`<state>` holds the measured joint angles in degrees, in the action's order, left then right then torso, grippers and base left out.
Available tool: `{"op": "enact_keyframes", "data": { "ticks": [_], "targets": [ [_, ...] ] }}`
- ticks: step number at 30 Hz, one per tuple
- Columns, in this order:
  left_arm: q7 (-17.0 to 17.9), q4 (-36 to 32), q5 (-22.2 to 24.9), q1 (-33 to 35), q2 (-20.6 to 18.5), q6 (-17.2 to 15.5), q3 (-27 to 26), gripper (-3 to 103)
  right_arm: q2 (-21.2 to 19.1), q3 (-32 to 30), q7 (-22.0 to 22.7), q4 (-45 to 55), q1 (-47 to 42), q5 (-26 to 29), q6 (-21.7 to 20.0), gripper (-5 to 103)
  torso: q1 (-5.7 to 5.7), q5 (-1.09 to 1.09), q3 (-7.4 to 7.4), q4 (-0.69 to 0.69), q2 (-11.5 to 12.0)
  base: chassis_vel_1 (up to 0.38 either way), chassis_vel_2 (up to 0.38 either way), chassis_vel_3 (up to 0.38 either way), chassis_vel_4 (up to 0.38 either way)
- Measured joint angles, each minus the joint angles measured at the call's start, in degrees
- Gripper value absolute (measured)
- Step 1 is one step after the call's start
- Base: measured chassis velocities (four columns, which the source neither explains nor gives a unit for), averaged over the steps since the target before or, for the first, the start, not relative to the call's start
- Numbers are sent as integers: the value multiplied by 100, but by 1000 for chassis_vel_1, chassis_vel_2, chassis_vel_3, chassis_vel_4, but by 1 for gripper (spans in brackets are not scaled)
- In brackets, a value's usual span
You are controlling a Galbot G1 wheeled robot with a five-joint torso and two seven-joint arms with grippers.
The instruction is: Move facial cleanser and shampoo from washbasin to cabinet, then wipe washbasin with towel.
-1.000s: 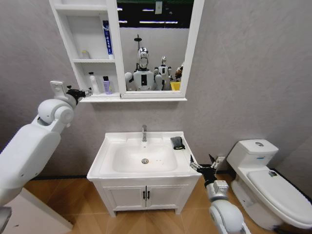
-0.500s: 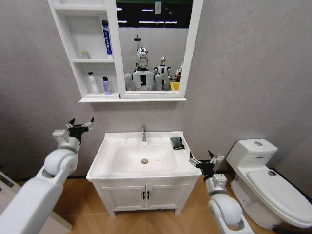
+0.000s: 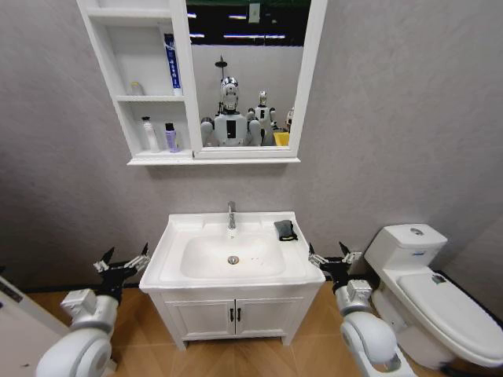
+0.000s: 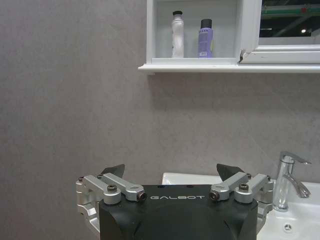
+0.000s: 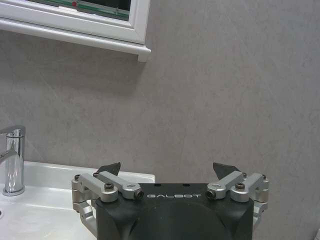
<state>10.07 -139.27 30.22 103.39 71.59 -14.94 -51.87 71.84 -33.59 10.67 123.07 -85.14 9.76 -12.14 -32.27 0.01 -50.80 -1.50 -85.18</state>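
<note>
- towel [image 3: 286, 230] lies bunched on the back right corner of the washbasin [image 3: 169, 250] rim, beside the tap [image 3: 232, 214]; judging by the bare rim and the two bottles [image 3: 171, 137] on the lower shelf of the cabinet [image 3: 126, 55], wiping is the step in hand.
- right gripper [image 3: 331, 256] hangs low just off the basin's right edge, jaws spread wide and holding nothing; it is the nearer arm for the cloth.
- left gripper [image 3: 122, 262] hangs low off the left edge, jaws equally wide and empty.
- a good grasp would likely come from above, pinching the raised fold, clear of the tap.
- wiping likely calls for light pressure, sweeping rim then bowl.
</note>
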Motion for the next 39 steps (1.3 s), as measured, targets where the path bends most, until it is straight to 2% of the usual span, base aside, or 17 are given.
{"op": "enact_keyframes", "data": {
  "ticks": [5,9,14,21,23,27,39],
  "targets": [
    [-122,-435,-114,557,270,-19,6,100,-3,13,-18,-81,34,63,-2,100,-1,0,0,0,0,0,0,0,0],
    [110,-457,-286,475,307,-15,133,100,-10,0,-21,-78,22,134,1,100,-1,-1,-1,-2,0,0,0,0,0],
    [185,-450,-325,422,300,-14,173,100,-33,-25,-23,-27,-15,199,20,100,-2,-2,-1,-2,1,0,0,0,0],
    [195,-430,-325,395,286,-15,186,100,-108,-40,-15,-12,28,325,21,100,-2,-2,-1,-2,1,0,0,0,0],
    [197,-421,-322,386,281,-15,189,100,-149,-36,-49,15,98,364,-191,100,-2,-2,-1,-1,1,0,0,0,0],
    [198,-414,-318,377,275,-15,192,100,-160,-7,-87,16,169,392,-334,100,-2,-2,-1,-1,1,0,0,0,0],
    [204,-405,-309,365,269,-15,197,100,-108,4,-108,-39,137,352,-375,100,0,-2,0,-2,0,-17,13,20,-22]
  ]
}}
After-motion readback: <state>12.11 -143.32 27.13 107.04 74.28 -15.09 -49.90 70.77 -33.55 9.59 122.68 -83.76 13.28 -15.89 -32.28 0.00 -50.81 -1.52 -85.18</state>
